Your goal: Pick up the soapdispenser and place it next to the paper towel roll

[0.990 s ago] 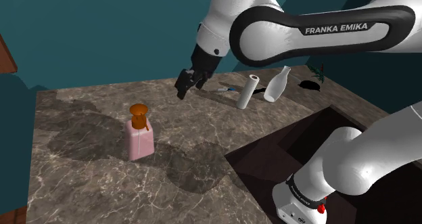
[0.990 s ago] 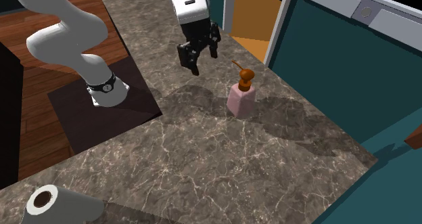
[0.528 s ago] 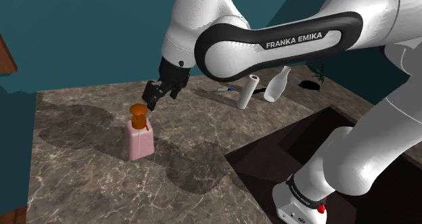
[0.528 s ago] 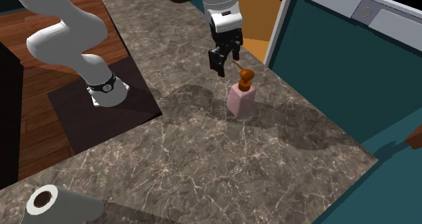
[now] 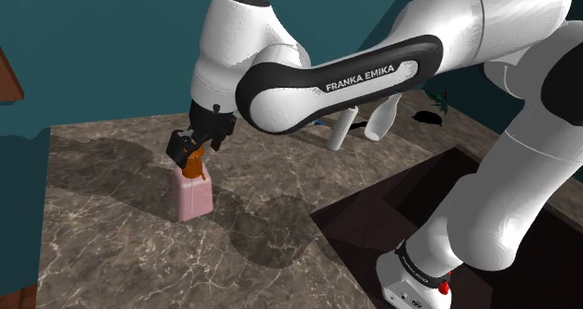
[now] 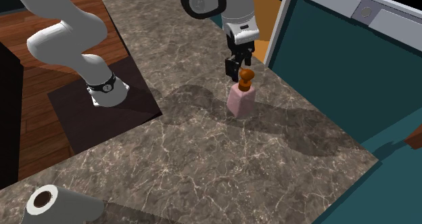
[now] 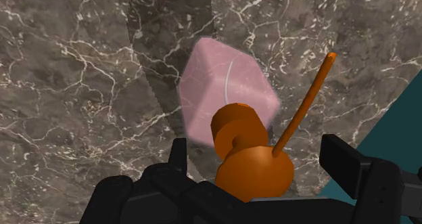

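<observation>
We see the pink soap dispenser [image 5: 194, 197] [image 6: 241, 101] [image 7: 223, 94] with its orange pump standing upright on the dark marbled desk [image 5: 121, 242] [image 6: 203, 168], near the teal wall [image 5: 112, 46]. Our hand [image 5: 191, 148] [image 6: 235, 70] [image 7: 259, 151] hangs right over the pump, open, and in the wrist view its 2 black fingers [image 7: 345, 168] stand apart on either side of the orange head without touching it. The paper towel roll [image 5: 336, 135] [image 6: 54, 204] is well apart from the dispenser, toward the desk's far end in the shoulder view, just beside a white bottle [image 5: 378, 122].
</observation>
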`<state>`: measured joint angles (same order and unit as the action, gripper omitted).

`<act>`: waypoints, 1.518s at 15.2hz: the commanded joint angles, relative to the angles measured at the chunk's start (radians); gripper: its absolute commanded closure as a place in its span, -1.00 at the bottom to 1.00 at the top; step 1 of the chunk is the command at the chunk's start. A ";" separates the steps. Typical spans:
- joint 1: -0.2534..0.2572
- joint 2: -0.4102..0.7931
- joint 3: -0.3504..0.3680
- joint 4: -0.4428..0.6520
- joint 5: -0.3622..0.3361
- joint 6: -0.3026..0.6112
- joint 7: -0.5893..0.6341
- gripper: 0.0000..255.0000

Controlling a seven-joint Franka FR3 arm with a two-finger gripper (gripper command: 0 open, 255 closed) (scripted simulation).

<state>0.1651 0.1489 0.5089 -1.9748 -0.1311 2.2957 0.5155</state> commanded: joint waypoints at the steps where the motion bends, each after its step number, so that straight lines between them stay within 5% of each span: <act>1: 0.005 0.021 -0.002 0.000 -0.016 0.018 0.012 -1.00; 11: 0.010 0.046 -0.007 -0.006 -0.034 0.045 0.024 -1.00; 12: 0.010 0.046 -0.007 -0.006 -0.034 0.045 0.024 1.00; 23: 0.007 0.033 -0.004 0.007 -0.023 0.021 0.016 1.00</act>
<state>0.1736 0.1867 0.5042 -1.9728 -0.1586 2.3261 0.5350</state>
